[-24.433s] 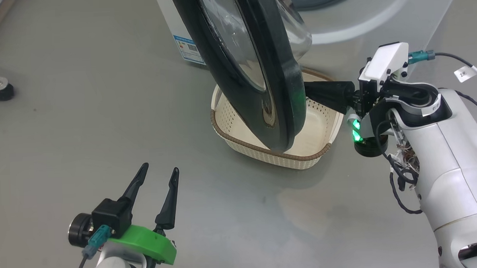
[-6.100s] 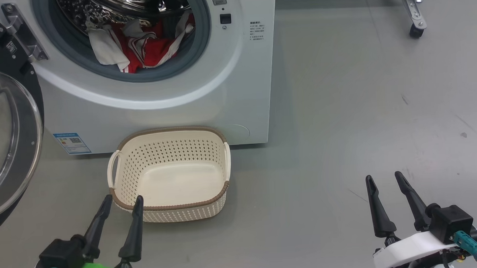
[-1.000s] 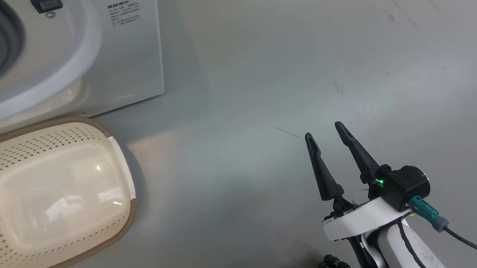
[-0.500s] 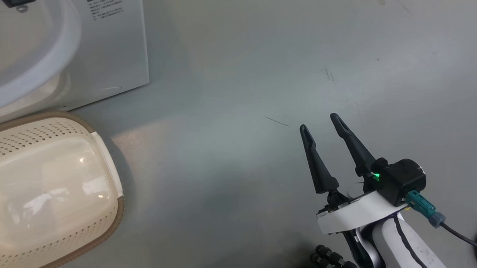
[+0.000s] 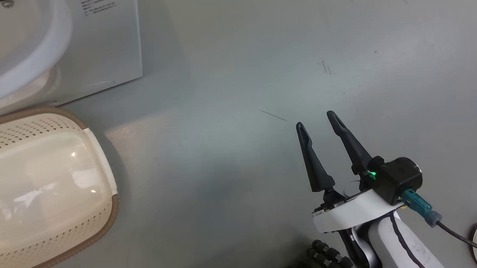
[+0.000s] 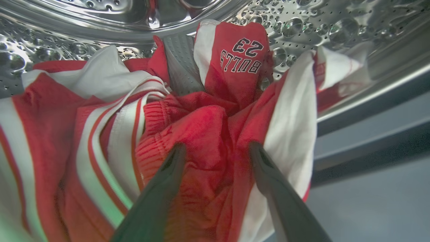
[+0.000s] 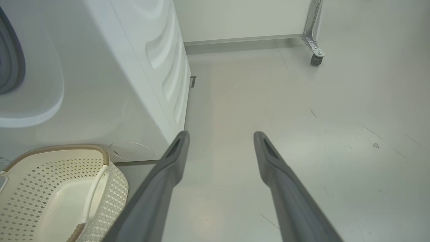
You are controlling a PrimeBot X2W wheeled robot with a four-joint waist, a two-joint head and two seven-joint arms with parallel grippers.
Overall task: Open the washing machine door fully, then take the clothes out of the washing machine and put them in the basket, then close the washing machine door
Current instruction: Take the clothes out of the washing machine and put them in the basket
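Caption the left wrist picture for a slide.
Open left gripper poised at soft red, white-striped clothes inside the perforated steel drum.

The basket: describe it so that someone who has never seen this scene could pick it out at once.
Find the big white washing machine standing on the grey floor. At the foot of its front, on that floor, sits the basket, low and rectangular with rounded corners. Unlike the smooth white machine, it is cream, with walls full of small holes and a brown woven-look rim.
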